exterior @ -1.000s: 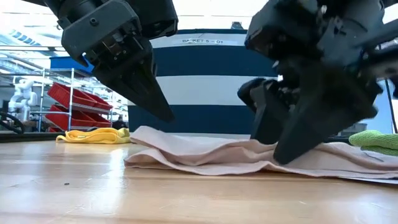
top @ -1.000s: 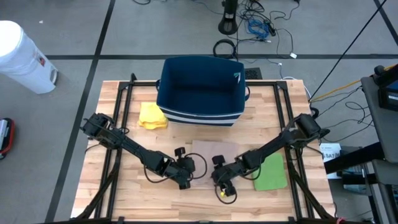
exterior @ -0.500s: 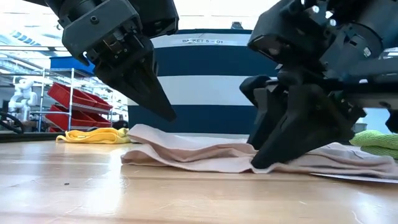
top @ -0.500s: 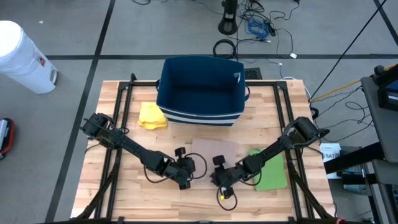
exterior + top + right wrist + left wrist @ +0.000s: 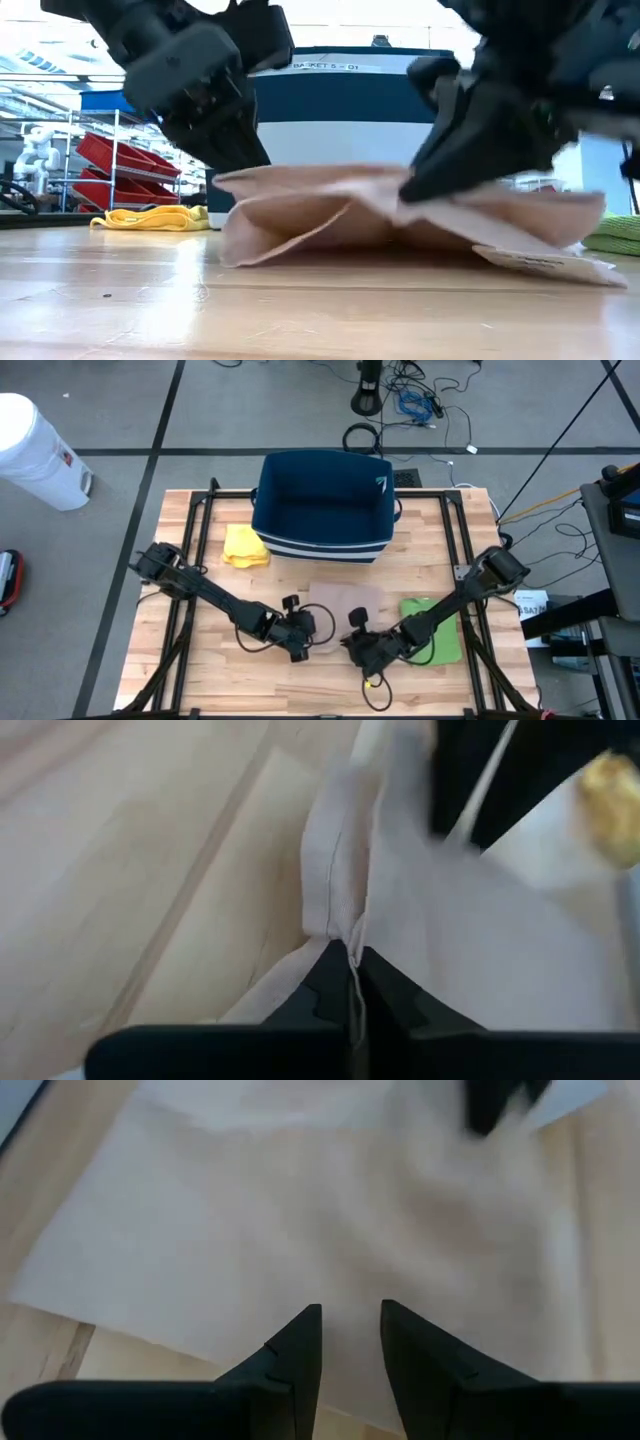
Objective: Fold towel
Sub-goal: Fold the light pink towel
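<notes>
the wooden table [image 5: 200, 670] is carrying everything, with black rails running along its left and right sides. at its far edge a navy bin with white stripes [image 5: 322, 508] is standing upright with its mouth facing up, and its inside is looking bare and dark from above. a beige towel [image 5: 345, 603] is lying just near of the bin, around the middle of the table, with its long axis running left to right; in the low view its near edge [image 5: 400, 205] is lifting off the wood and the cloth is bunching into a fold that opens toward the camera. a green cloth [image 5: 440, 632] is resting flat to the right of the towel, partly under the right arm, and a yellow cloth [image 5: 245, 546] is lying crumpled at the bin's near left corner.

the left gripper [image 5: 300, 645] is sitting at the towel's near left corner, and its fingers [image 5: 300, 1355] are standing slightly apart over the cloth, gripping nothing that shows. the right gripper [image 5: 362, 651] is working at the middle of the towel's near edge, its fingers [image 5: 335, 985] clenching together on the seamed edge of the towel.
</notes>
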### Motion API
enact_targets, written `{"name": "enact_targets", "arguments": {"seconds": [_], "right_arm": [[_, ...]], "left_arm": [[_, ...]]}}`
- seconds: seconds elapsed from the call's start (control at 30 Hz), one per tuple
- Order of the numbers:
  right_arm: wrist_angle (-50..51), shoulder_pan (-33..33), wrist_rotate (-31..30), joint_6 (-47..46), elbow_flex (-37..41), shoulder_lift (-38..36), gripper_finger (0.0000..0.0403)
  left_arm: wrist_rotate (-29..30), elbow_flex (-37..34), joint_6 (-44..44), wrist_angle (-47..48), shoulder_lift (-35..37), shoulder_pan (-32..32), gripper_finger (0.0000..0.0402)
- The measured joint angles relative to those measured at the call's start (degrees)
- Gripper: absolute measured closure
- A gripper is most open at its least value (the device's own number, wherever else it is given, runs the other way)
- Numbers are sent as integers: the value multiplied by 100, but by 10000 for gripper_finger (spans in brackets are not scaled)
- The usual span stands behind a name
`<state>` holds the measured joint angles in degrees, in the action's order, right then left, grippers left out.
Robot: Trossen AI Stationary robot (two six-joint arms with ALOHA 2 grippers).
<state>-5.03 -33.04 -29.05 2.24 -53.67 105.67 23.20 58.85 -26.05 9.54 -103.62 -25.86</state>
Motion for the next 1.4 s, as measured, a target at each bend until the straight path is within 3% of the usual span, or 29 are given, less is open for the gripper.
{"name": "enact_targets", "arguments": {"seconds": [0.17, 0.47, 1.07, 1.4], "right_arm": [[-53, -165, -413, 480, -6, -383, 401], [-308, -195, -618, 1414, -4, -771, 402], [-2075, 21, -731, 3893, -12, -817, 403], [-1964, 118, -656, 4562, -317, -1110, 403]], "left_arm": [[-103, 0, -21, -172, -281, 99, 290], [-214, 0, 480, -1518, -473, 189, 290], [-155, 0, 731, -2469, -473, 545, 290], [-131, 0, 1162, -3295, -473, 733, 290]]}}
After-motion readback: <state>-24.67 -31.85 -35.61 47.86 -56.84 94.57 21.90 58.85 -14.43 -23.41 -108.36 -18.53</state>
